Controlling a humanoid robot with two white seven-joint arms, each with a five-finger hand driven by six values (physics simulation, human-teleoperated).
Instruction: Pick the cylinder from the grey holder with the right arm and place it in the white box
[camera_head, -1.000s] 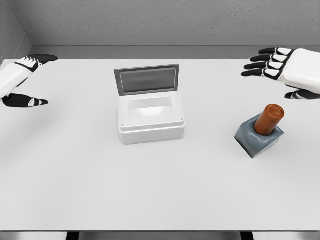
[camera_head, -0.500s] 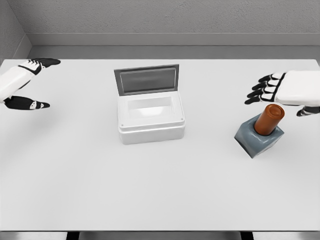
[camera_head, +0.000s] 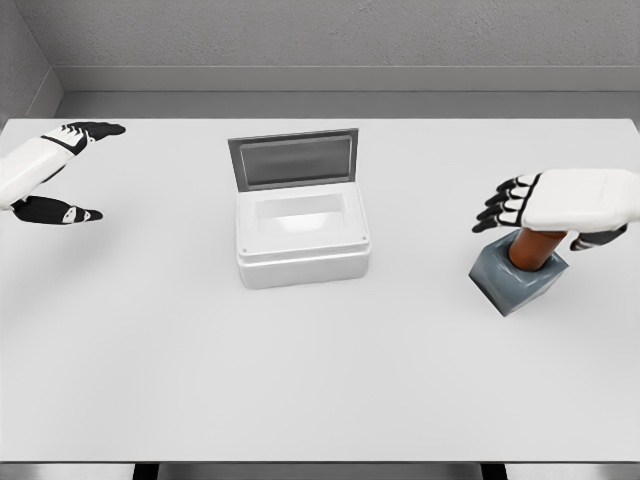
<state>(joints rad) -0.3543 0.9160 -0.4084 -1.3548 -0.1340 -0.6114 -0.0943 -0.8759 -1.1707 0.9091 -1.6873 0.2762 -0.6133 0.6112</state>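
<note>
While its open-fingered right hand (camera_head: 560, 203) hovers over the cylinder (camera_head: 534, 248) in the grey holder (camera_head: 515, 279), closing comes next.

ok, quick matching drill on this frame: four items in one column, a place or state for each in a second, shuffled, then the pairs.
Items:
1. white box
2. cylinder
3. right hand
4. left hand

Place or state:
A. fingers spread, holding nothing, at the table's left edge
B. standing in the grey holder
C. lid up, middle of the table
D. over the top of the cylinder, fingers spread

Pairs: 1-C, 2-B, 3-D, 4-A
</note>
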